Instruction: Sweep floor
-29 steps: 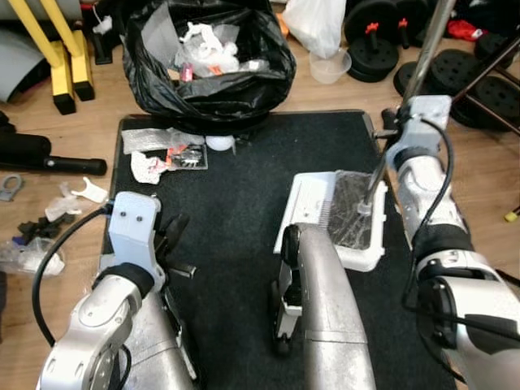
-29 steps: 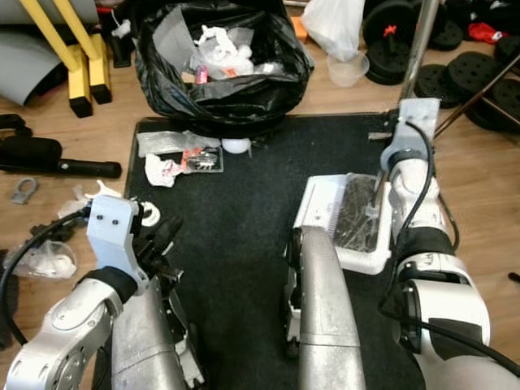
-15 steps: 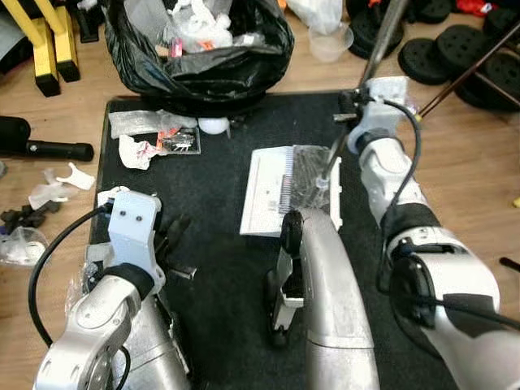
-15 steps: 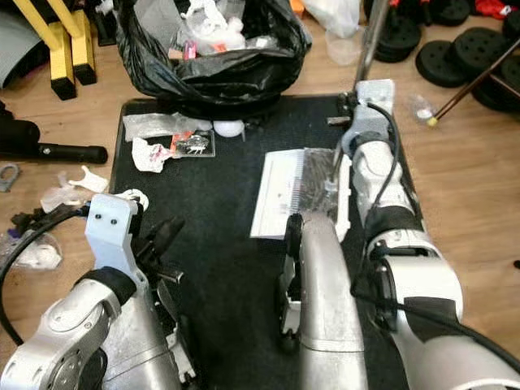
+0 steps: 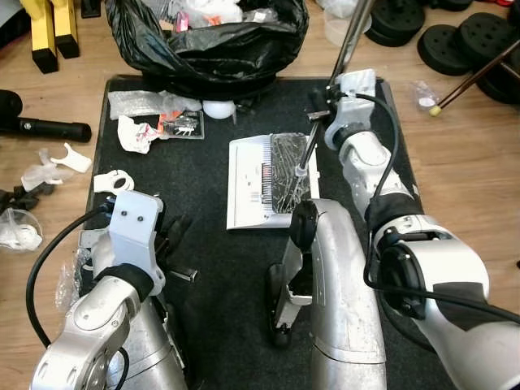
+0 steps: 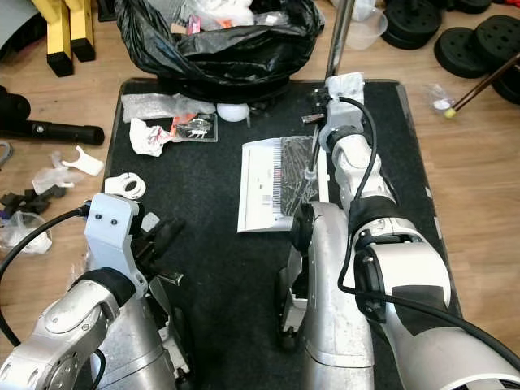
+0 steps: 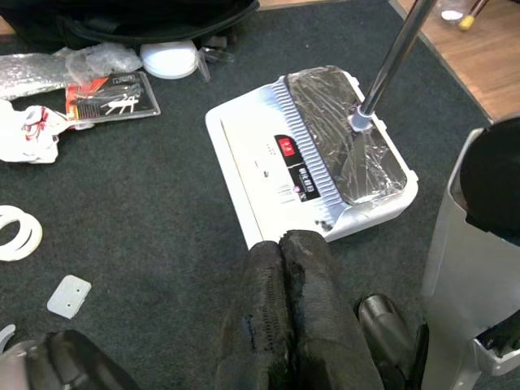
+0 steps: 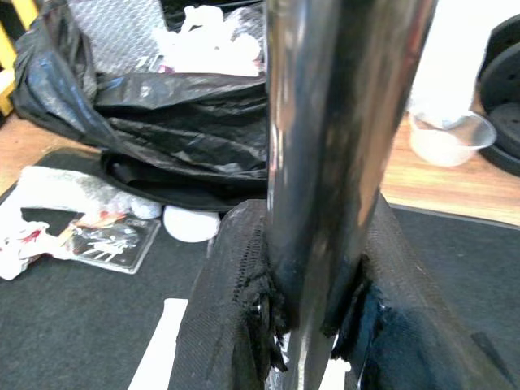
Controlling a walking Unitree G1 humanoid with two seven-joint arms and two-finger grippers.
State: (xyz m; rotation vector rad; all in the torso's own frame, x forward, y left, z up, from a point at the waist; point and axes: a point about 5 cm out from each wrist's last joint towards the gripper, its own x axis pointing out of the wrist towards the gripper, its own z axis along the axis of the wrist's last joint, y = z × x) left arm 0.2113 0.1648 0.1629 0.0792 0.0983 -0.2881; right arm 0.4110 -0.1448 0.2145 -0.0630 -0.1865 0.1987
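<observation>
A white floor sweeper (image 5: 256, 183) with a dark, film-covered top sits in the middle of the black mat (image 5: 211, 244). Its shiny metal pole (image 5: 349, 41) rises toward the far right, and my right gripper (image 8: 309, 325) is shut on that pole, with the arm stretched forward (image 5: 357, 154). Litter lies at the mat's far left: a crumpled paper (image 5: 130, 134), a clear packet (image 5: 180, 124), a white ball (image 5: 215, 110) and a white tape ring (image 5: 114, 180). My left gripper (image 7: 284, 260) hovers high over the near mat, fingers pressed together, holding nothing.
A full black trash bag (image 5: 211, 49) stands just beyond the mat's far edge. Weight plates (image 5: 455, 45) lie at the far right on the wooden floor. A black handle (image 5: 49, 128) and plastic scraps (image 5: 49, 166) lie left of the mat.
The sweeper has slid from the mat's right side leftward to its middle, closer to the litter, with my right arm following. The camera has also shifted.
</observation>
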